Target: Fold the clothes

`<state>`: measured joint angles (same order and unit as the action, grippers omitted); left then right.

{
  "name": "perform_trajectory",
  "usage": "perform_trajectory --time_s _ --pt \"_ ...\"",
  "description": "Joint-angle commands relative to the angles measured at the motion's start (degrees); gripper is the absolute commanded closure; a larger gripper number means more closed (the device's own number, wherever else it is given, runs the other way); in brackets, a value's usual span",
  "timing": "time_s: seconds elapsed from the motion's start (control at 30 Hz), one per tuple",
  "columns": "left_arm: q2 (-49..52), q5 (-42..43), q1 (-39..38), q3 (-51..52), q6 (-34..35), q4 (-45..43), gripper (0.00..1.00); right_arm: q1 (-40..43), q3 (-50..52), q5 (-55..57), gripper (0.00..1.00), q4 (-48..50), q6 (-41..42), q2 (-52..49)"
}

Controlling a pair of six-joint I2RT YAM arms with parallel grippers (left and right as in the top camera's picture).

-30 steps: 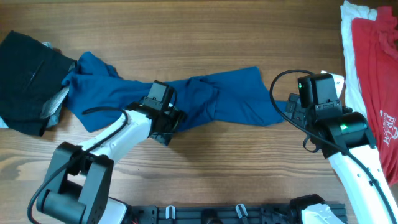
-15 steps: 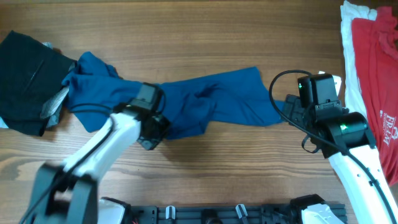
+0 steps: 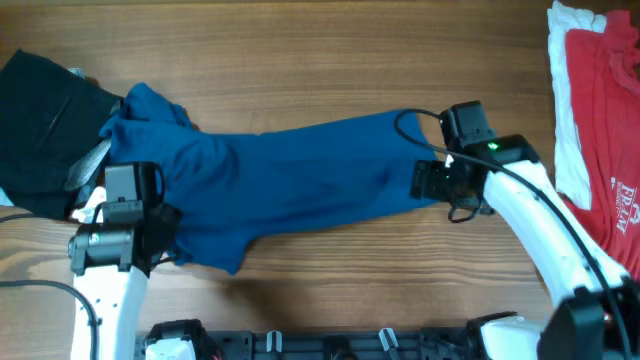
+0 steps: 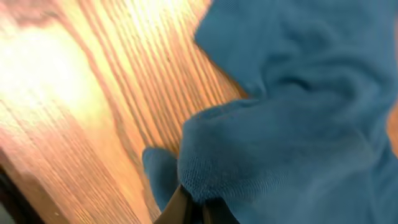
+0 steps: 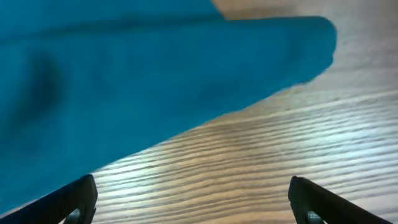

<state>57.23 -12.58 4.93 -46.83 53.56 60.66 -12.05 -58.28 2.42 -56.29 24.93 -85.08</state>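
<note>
The deep-blue shirt (image 3: 300, 170) lies stretched across the middle of the wooden table. My left gripper (image 3: 168, 243) is at its front-left edge. In the left wrist view that gripper (image 4: 198, 202) is shut on a bunched fold of the blue shirt (image 4: 292, 137), pinched between the fingertips. My right gripper (image 3: 422, 180) stands at the shirt's right end. In the right wrist view it (image 5: 193, 193) is open, with bare wood between its dark fingers (image 5: 84, 194) and the blue shirt (image 5: 124, 74) lying just beyond them.
A black piece (image 3: 40, 120) lies at the far left, partly under the shirt's end, with a grey-white scrap (image 3: 92, 165) beside it. A red lettered tee (image 3: 605, 120) lies on a white piece (image 3: 563, 100) at the right edge. Bare table (image 3: 350, 60) shows behind the shirt.
My left gripper shut on the shirt and drew it left and towards the front, spreading the cloth out. My right arm moved left, up to the shirt's right end, still open.
</note>
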Motion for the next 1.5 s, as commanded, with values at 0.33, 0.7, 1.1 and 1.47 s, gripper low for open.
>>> perform_trajectory --time_s 0.33,0.7,1.1,1.47 --pt "4.8 -7.8 1.4 0.1 -0.9 0.7 0.96 0.2 0.7 1.9 0.09 -4.1 13.7 -7.3" --pt "4.8 -7.8 1.4 0.1 -0.9 0.7 0.96 1.5 4.7 3.6 0.11 9.5 9.6 -7.3" --pt "4.8 -6.3 1.4 0.1 -0.9 0.7 0.96 1.5 13.0 3.7 0.32 30.1 0.5 -7.5" --pt "4.8 -6.1 1.4 0.1 -0.9 0.0 0.96 1.6 12.5 3.5 0.13 42.2 -4.4 -11.7"
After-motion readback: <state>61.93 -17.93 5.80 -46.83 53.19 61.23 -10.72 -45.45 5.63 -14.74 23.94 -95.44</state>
